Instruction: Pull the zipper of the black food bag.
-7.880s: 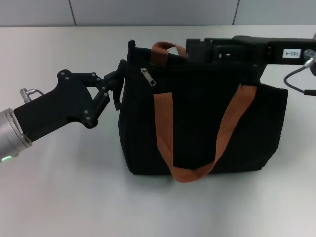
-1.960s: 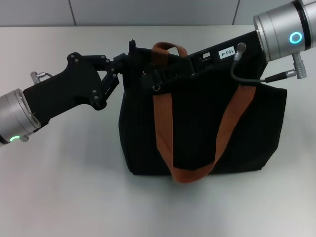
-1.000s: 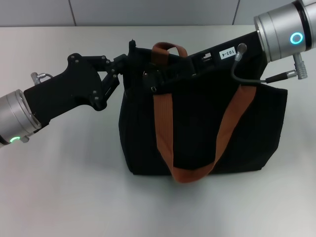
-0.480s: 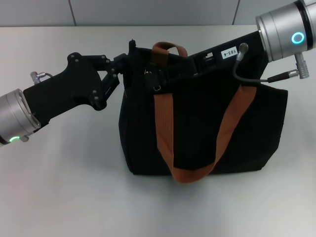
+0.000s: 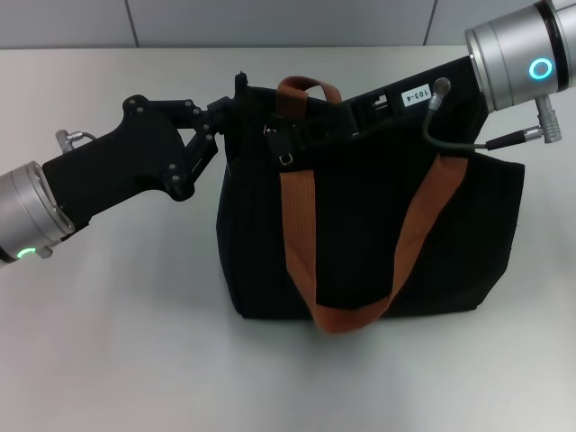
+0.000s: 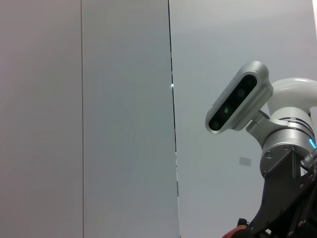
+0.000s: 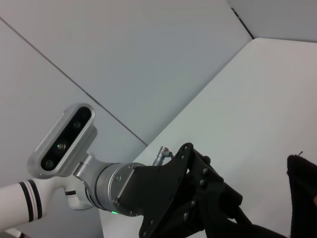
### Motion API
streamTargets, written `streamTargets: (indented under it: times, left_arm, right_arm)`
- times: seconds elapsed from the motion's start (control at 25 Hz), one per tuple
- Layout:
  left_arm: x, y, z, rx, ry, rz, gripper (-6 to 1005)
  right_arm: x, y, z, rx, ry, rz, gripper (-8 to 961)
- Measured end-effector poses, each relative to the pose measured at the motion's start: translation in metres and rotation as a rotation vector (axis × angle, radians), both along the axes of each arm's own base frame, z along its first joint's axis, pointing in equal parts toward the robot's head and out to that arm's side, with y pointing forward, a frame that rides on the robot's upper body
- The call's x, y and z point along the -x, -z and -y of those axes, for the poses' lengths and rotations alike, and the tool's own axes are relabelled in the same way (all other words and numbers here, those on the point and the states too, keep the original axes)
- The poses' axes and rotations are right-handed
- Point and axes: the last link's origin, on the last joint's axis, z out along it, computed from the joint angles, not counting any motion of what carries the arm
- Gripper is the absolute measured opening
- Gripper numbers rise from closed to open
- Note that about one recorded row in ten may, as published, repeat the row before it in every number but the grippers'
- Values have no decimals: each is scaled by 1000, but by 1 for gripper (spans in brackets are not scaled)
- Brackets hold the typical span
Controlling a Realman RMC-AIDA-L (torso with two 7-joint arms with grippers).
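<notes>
Since the earliest frame the right gripper (image 5: pixel 281 144) has reached the zipper (image 5: pixel 273 133) at the black food bag (image 5: pixel 378 225)'s top-left and is closing; left gripper (image 5: pixel 225 121) pinches the corner, which may slip.

Looks like a robotics lab or test room, not a home or shop. Plain white table (image 5: pixel 108 360) w/ no cloth or clutter, backed by bare pale grey wall panels (image 6: pixel 124 124) split by thin dark seams. Robot's own wrist camera unit (image 6: pixel 238 104), silver w/ dark lens window, shows on a white arm in the left wrist view; another seen in the right wrist view. Bare metal arm links w/ glowing status rings (image 5: pixel 540 69) & exposed cabling (image 5: pixel 459 139) fit a research setup
</notes>
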Motion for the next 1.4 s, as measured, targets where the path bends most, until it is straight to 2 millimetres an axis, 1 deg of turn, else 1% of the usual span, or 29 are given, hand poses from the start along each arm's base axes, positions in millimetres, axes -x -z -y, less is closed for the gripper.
streamTargets:
  times: [0.44,0.88,1.28,1.4]
  left_arm:
    - [-1,1,-1,3,1,-3,16]
    - [-1,0,-1,1,1,0,16]
    - [-1,1,0,6,3,1,17]
    - [-1,1,0,7,3,2,17]
  right_arm:
    - [2,1,0,1,-2,-1,183]
    - [1,2,-1,0,2,6,184]
    - [0,4,0,4,3,16,85]
    - [-1,4,0,2,5,14,84]
